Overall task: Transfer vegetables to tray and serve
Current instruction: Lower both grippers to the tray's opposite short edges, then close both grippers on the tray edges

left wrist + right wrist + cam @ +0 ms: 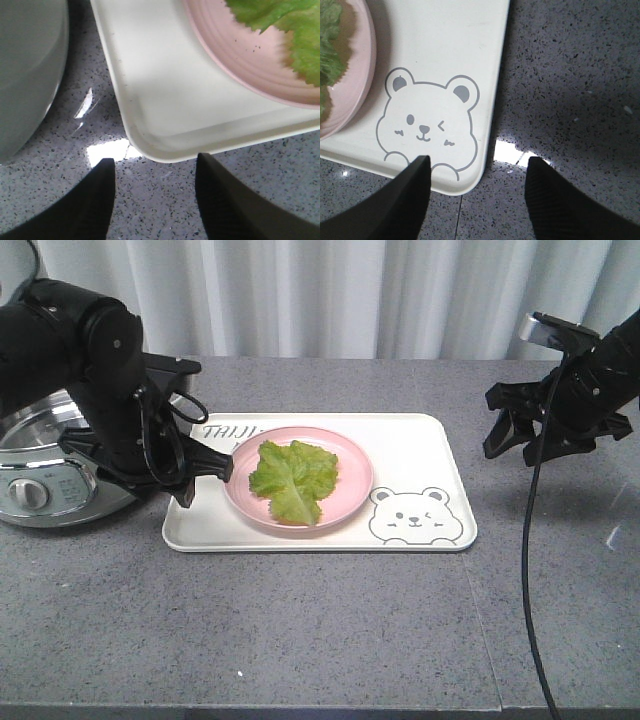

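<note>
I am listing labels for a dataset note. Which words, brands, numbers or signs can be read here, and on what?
"TAIJI" on the cream tray, in grey letters; the pink plate covers the rest.
The electric cooker panel: marks too small to read.
The bear face on the tray: a drawing, no words.

Bright, even overhead light. White glare patches sit on the speckled countertop (160, 212) just ahead of the left gripper (155, 159) and right gripper (477, 159); soft shadows fall nearby.
</note>
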Tool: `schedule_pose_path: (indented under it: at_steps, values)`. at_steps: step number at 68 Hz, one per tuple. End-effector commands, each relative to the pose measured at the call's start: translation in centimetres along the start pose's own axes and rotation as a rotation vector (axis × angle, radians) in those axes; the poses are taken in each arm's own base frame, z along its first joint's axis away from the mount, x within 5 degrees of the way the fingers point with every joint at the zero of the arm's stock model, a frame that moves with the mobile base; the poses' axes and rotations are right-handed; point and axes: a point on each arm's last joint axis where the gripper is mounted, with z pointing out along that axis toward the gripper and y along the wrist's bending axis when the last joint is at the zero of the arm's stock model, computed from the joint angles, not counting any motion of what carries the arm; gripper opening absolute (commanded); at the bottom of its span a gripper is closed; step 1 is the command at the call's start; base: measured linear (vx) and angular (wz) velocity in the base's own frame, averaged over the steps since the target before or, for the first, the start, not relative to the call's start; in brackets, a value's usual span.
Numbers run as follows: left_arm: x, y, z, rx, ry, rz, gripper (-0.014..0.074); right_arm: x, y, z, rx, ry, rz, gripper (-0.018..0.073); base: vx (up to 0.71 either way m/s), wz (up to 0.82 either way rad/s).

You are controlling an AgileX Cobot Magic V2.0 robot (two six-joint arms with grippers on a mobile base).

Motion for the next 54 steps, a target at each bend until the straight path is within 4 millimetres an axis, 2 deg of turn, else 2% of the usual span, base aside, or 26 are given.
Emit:
schedule_pose_path:
  at_steps: [1,16,24,31,54]
  values:
    - [-0.1,0.1,-1.8,0.004,-0.049,-0.01,0.0365,0.0,1.0,-2.0,-0.025,-0.049,-0.012,0.0418,0.0,0.0]
    - [-0.2,0.1,-1.3,0.0,-0.043,-0.008,0.0365,-0.2,0.5,-0.5,-0.031,0.002,0.007,0.0418,0.0,0.0]
    - [-0.2,0.2,-1.2,-0.016,-0.041,-0.002,0.0365,-0.2,0.4,-0.3,-0.032,0.008,0.009,0.0418,0.0,0.0]
    - [-0.2,0.2,-1.1,-0.019,-0.036,-0.001,0.0365,-0.2,0.7,-0.1,-0.03,0.007,-0.002,0.0418,0.0,0.0]
    - [-0.3,0.3,-0.8,-0.041,-0.031,0.007,0.0365,-0.3,2.1,2.1,-0.015,0.058,-0.033,0.0418,0.0,0.0]
